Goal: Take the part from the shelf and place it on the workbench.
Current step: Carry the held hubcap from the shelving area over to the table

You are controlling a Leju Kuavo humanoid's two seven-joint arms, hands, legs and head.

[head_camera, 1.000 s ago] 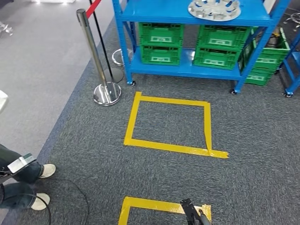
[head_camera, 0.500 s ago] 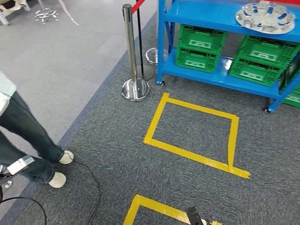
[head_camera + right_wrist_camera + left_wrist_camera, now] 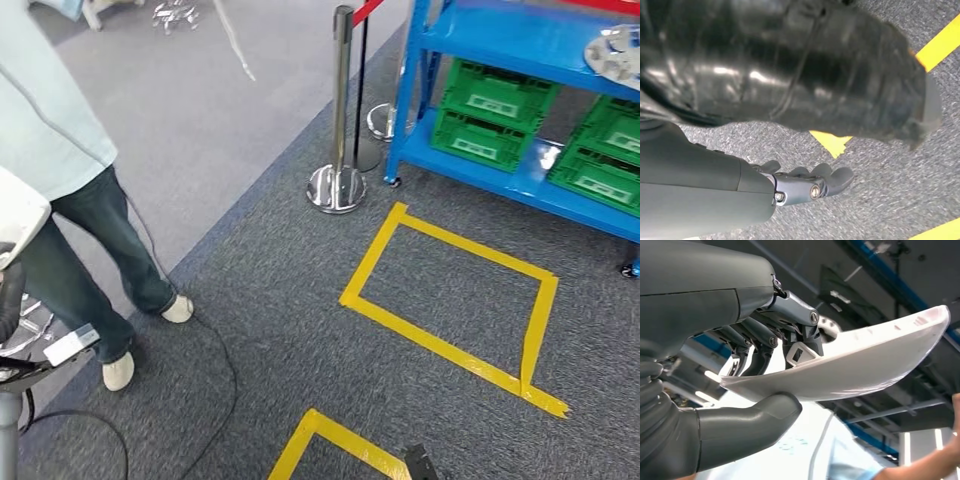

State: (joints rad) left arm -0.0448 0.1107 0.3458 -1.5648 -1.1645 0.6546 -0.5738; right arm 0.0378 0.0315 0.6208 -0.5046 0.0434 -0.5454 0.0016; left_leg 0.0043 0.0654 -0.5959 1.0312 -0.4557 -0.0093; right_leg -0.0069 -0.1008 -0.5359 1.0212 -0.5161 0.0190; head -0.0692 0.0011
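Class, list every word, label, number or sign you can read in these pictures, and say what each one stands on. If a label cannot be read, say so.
No text can be read anywhere in these pictures.
White labels on the green plastic crates on the blue metal shelf: too small and blurred to read.
White curved plastic part held by the left hand: no print visible.
Yellow tape rectangle on the grey carpet: plain, no lettering.
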